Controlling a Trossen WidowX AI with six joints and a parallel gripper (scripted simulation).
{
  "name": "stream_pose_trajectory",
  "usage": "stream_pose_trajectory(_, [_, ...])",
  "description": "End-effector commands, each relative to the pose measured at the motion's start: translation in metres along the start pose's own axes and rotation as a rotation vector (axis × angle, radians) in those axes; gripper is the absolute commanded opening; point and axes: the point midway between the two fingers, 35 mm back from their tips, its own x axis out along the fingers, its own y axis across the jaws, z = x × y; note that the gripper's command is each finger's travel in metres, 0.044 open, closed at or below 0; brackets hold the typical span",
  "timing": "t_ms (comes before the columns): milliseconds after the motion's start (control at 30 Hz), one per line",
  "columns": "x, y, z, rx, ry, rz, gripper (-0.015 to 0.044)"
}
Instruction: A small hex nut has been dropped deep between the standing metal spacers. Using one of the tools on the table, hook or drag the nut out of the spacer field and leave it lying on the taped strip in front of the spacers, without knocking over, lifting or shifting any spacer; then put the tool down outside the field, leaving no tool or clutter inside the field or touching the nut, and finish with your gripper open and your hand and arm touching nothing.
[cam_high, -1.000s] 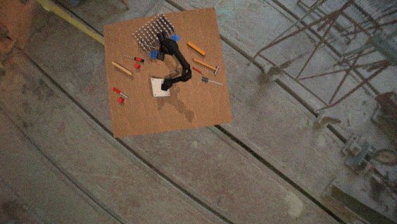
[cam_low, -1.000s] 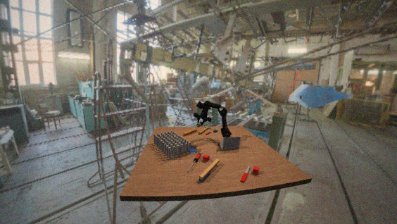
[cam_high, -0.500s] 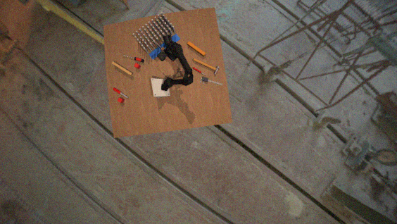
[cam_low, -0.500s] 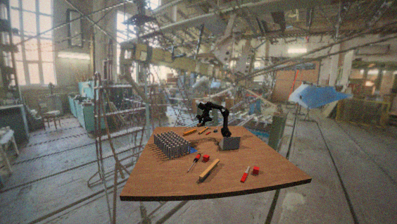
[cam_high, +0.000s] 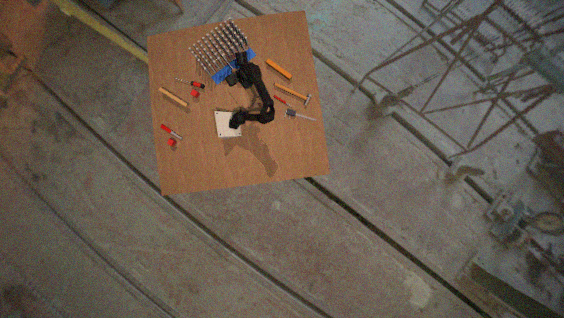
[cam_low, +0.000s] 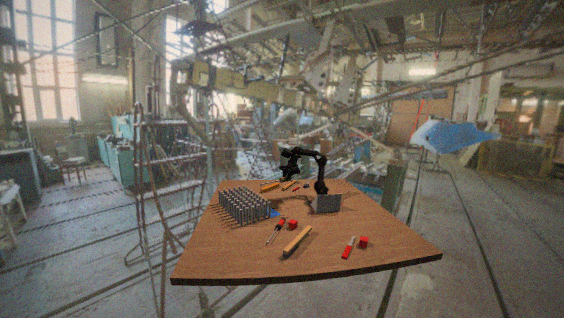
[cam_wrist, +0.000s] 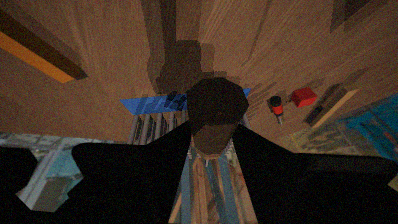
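My gripper (cam_high: 241, 56) (cam_low: 285, 176) (cam_wrist: 211, 125) is shut on a dark, faceted tool handle (cam_wrist: 217, 100) and holds it above the table, over the taped strip and the near edge of the spacers in the top view. The rest of the tool is hidden or too thin to make out. The metal spacers (cam_high: 220, 44) (cam_low: 242, 202) (cam_wrist: 145, 130) stand in rows, seemingly upright. The blue taped strip (cam_high: 219, 77) (cam_low: 274, 213) (cam_wrist: 145, 105) lies in front of them, partly covered by the arm and shadow. The hex nut cannot be made out.
A red-and-black screwdriver (cam_high: 198, 84) (cam_low: 281, 223), a red cube (cam_high: 195, 93) (cam_low: 293, 224) and a wooden bar (cam_high: 173, 97) (cam_low: 297, 241) lie left of the arm in the top view. An orange bar (cam_high: 278, 69) (cam_wrist: 40, 57) and a hammer (cam_high: 292, 92) lie right.
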Motion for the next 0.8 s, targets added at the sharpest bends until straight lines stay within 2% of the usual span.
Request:
stream_pose_trajectory(0, [0.015, 0.002, 0.006, 0.001, 0.003, -0.011, 0.0])
stream_pose_trajectory(767, [0.106, 0.02, 0.07, 0.0, 0.011, 0.003, 0.0])
